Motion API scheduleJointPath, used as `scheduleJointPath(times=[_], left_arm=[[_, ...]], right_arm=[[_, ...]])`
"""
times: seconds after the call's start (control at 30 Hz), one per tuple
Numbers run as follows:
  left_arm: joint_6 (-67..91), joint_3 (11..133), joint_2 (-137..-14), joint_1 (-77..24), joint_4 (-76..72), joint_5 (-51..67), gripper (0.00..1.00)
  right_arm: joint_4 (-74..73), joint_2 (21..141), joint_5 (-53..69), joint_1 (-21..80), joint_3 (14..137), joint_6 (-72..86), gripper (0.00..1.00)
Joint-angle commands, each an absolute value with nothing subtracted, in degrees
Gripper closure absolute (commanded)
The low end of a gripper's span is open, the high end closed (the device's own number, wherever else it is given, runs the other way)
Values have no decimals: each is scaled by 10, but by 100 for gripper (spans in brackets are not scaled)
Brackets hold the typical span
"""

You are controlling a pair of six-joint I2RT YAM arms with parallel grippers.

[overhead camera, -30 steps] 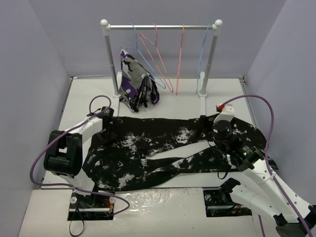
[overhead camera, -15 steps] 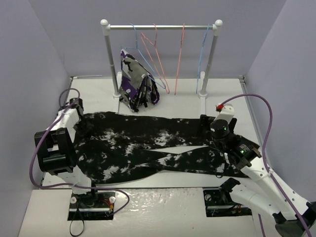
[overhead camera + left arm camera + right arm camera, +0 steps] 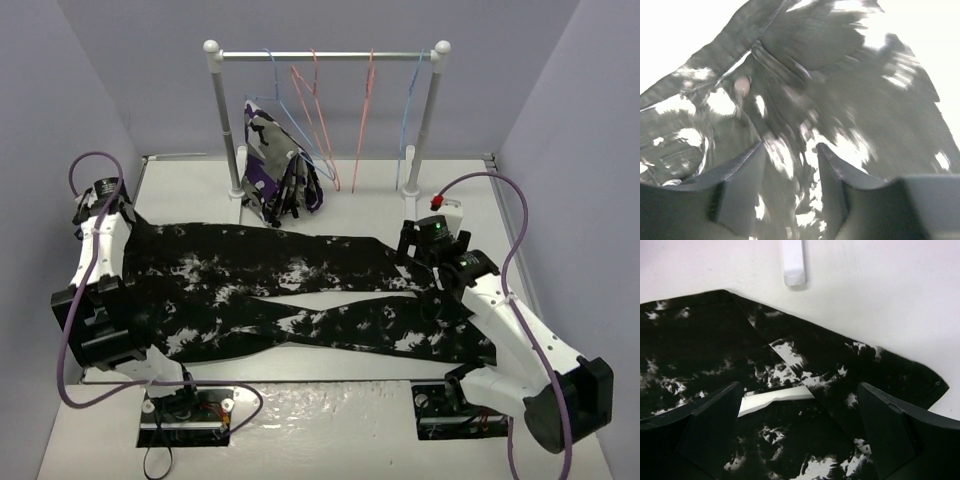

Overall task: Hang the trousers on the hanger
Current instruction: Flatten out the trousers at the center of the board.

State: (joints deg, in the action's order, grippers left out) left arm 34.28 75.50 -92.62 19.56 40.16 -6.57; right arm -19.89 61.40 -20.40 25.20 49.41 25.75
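The black trousers [image 3: 300, 290] with white splotches lie flat across the table, waist at the left, both legs running right. My left gripper [image 3: 120, 232] is at the waist's far-left corner. In the left wrist view its fingers [image 3: 790, 147] are close together but opening, with trouser fabric [image 3: 840, 75] below them. My right gripper [image 3: 420, 255] hovers over the upper leg near its end. In the right wrist view it is wide open [image 3: 797, 385] and empty above the fabric [image 3: 700, 350]. Light-blue wire hangers hang on the rail, one at the left [image 3: 275, 90] and one at the right [image 3: 410, 100].
A white clothes rack [image 3: 325, 55] stands at the back, with pink-red hangers [image 3: 365, 110] between the blue ones. A purple, white and black garment [image 3: 275, 165] hangs at its left post. The rack's right foot [image 3: 792, 260] is just beyond the trousers. Grey walls enclose the table.
My left gripper has moved left and farther back, dragging the waist with it, and the trousers now lie stretched out. My right gripper has come down over the leg ends.
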Motion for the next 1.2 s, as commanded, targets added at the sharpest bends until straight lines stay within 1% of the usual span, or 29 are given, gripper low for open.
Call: scheduleJointPath(times=[0.0,0.1,0.17,0.3,0.47,0.53,0.8,0.93,1.03,1.17], left_arm=[[313,752,-789,131,391,-38,51],[302,696,-711,58,389,-28,44],[297,659,-676,27,383,-2,41],[278,578,-627,7,373,31,40],[265,527,-615,6,368,39,40],[275,519,-621,6,364,42,40],[313,482,-680,6,334,58,40],[345,476,-725,6,316,76,40],[367,469,-759,6,288,81,40],[403,474,-816,8,261,84,40]], right_arm=[[-177,659,-135,207,496,289,5],[-173,687,-114,192,482,293,5],[-168,707,-103,181,473,299,6],[-139,740,-78,162,442,319,7],[-107,766,-74,160,405,341,9],[-102,787,-80,160,400,351,10],[-73,814,-86,142,365,403,10],[-51,837,-53,85,348,414,10],[-20,840,-41,23,342,412,10],[-6,869,-39,-14,381,392,10]])
